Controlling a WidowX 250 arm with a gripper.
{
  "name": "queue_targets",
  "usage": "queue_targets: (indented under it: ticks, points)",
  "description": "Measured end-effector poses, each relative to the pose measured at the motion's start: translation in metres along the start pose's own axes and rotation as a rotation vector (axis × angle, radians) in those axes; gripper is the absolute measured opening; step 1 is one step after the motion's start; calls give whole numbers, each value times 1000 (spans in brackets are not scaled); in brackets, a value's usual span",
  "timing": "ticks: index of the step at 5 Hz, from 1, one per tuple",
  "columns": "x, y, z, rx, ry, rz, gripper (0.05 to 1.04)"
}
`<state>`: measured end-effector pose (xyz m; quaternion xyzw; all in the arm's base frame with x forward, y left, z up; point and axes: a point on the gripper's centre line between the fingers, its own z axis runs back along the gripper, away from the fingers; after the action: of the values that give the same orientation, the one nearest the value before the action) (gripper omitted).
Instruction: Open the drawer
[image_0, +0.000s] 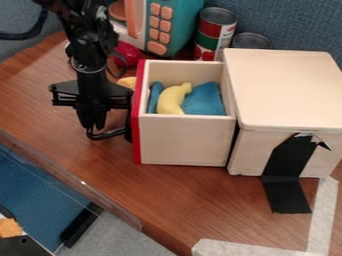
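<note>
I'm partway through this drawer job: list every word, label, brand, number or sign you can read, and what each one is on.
No text can be read.
Tall can: its label carries print, too small to read.
Toy microwave: any marks on its buttons are too small to read.
Drawer, black tape, white tape: no writing visible.
</note>
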<state>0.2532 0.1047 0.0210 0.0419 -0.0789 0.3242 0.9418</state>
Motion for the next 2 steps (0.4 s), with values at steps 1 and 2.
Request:
queue_targets:
  ticks: [1,2]
  points:
    - [-1,-2,1,-4,3,3,142]
    - [-3,-11,6,-26,-1,3,142]
